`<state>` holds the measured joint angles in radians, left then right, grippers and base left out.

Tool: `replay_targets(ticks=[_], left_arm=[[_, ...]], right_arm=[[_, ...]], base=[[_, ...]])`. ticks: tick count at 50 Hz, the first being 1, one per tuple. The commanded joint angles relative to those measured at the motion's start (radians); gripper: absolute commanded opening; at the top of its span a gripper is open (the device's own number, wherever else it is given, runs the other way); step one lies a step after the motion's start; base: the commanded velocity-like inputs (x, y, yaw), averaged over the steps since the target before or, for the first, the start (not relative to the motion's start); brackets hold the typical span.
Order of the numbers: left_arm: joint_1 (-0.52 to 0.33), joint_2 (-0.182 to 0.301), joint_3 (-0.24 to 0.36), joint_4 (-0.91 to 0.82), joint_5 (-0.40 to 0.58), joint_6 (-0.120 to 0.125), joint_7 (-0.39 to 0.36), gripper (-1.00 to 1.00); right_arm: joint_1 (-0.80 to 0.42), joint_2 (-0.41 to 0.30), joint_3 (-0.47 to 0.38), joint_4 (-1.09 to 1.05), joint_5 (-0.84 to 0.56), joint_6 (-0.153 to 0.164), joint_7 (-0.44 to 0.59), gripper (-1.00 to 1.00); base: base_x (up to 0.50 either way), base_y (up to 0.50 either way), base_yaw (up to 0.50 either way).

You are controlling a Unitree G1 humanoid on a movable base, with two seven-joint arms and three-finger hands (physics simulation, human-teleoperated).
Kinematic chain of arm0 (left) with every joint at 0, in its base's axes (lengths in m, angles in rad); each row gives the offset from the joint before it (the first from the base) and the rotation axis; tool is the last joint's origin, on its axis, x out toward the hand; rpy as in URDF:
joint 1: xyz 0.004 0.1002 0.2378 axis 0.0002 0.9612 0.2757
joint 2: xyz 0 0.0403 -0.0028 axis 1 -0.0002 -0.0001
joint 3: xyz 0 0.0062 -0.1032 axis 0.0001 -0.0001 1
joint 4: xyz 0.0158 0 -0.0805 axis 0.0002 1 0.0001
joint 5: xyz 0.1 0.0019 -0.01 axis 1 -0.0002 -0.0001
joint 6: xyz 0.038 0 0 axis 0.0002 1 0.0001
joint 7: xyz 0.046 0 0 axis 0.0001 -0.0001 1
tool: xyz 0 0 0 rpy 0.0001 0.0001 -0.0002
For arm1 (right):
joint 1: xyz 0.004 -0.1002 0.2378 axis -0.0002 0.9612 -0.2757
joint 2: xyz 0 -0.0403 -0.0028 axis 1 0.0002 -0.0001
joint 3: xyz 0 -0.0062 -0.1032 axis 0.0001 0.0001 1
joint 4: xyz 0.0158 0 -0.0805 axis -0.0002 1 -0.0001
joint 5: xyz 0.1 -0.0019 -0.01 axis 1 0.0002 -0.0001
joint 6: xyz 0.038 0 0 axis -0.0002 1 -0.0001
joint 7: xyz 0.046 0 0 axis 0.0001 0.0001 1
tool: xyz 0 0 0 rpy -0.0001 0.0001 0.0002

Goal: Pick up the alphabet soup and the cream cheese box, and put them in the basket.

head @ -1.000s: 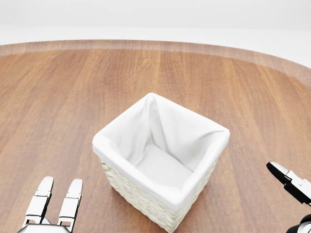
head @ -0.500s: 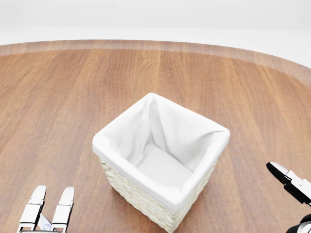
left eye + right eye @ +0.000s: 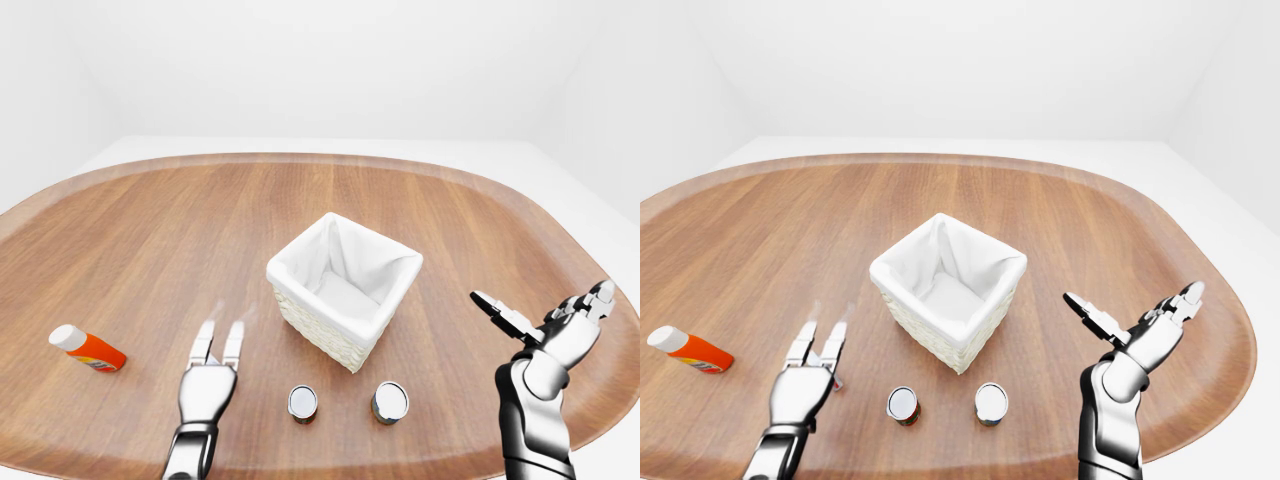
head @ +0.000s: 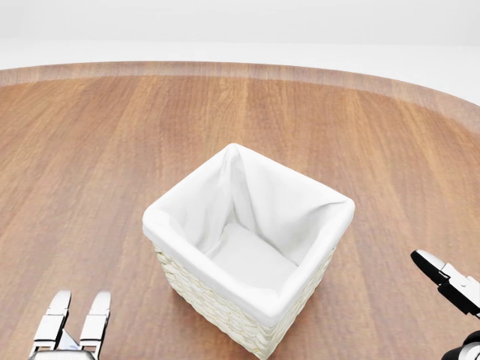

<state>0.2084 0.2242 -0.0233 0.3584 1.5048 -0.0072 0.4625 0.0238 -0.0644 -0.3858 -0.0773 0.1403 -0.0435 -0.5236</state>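
The oval wooden table (image 3: 120, 220) and white-lined wicker basket (image 3: 345, 285) stayed put. My left hand (image 3: 208, 385), open and empty, drew back toward me; my right hand (image 3: 545, 330) stayed splayed, empty. Two upright cans (image 3: 303, 403) waited below the basket, one probably the soup; a small pale box, probably the cream cheese, lay partly hidden under my left fingers.

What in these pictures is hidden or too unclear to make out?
- The two cans: seen from the top in the eye views, labels hidden, so which is the alphabet soup is unclear.
- Cream cheese box: probably the pale box between the left fingers, mostly hidden by the hand.
- Left hand: cut off by the head view's bottom edge.
- Orange bottle: label too small to read.
- Basket: its near walls hide part of the inside.
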Motion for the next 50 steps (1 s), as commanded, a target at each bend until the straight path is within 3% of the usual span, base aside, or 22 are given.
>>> replay_targets(ticks=[1, 11, 19, 23, 25, 26, 29, 41, 43, 47, 50], left_arm=[[-0.095, 0.024, -0.008, 0.177, -0.053, 0.006, 0.033, 1.0], [-0.122, 0.033, -0.03, 0.222, -0.076, 0.015, 0.033, 1.0], [-0.122, 0.041, -0.018, 0.196, -0.094, 0.007, -0.002, 1.0], [-0.152, 0.046, -0.014, 0.257, -0.103, -0.001, 0.022, 1.0], [-0.156, 0.046, -0.021, 0.274, -0.089, 0.025, 0.026, 1.0], [-0.164, 0.048, -0.021, 0.291, -0.099, 0.013, 0.034, 1.0], [-0.159, 0.053, -0.019, 0.283, -0.108, 0.013, 0.025, 1.0], [-0.27, 0.058, -0.051, 0.507, -0.143, 0.0, 0.061, 1.0], [-0.297, 0.059, -0.059, 0.558, -0.151, -0.004, 0.061, 1.0], [-0.311, 0.058, -0.071, 0.588, -0.161, -0.004, 0.061, 1.0], [-0.33, 0.057, -0.077, 0.622, -0.168, -0.006, 0.061, 1.0]], right_arm=[[-0.001, 0.0, 0.001, 0.003, -0.002, -0.002, 0.0, 1.0], [0.0, 0.0, 0.001, 0.002, -0.002, -0.003, 0.0, 1.0], [-0.001, -0.001, 0.001, 0.0, -0.001, -0.001, 0.0, 1.0], [-0.004, -0.003, 0.001, 0.012, -0.001, -0.008, 0.0, 1.0], [-0.006, -0.004, 0.001, 0.018, -0.001, -0.011, 0.0, 1.0], [-0.007, -0.004, 0.002, 0.021, -0.002, -0.013, 0.0, 1.0], [-0.002, -0.003, 0.003, 0.003, -0.001, 0.0, 0.0, 1.0], [-0.007, -0.004, 0.002, 0.016, -0.002, -0.005, 0.0, 1.0], [-0.002, -0.003, 0.002, 0.0, -0.001, 0.006, 0.0, 1.0], [-0.005, -0.002, 0.001, 0.014, -0.003, -0.007, 0.0, 1.0], [0.002, 0.0, 0.002, -0.012, -0.002, 0.011, 0.0, 1.0]], base=[[0.0, 0.0, 0.0], [0.0, 0.0, 0.0], [0.0, 0.0, 0.0], [0.0, 0.0, 0.0], [0.0, 0.0, 0.0], [0.0, 0.0, 0.0], [0.0, 0.0, 0.0], [0.0, 0.0, 0.0], [0.0, 0.0, 0.0], [0.0, 0.0, 0.0], [0.0, 0.0, 0.0]])
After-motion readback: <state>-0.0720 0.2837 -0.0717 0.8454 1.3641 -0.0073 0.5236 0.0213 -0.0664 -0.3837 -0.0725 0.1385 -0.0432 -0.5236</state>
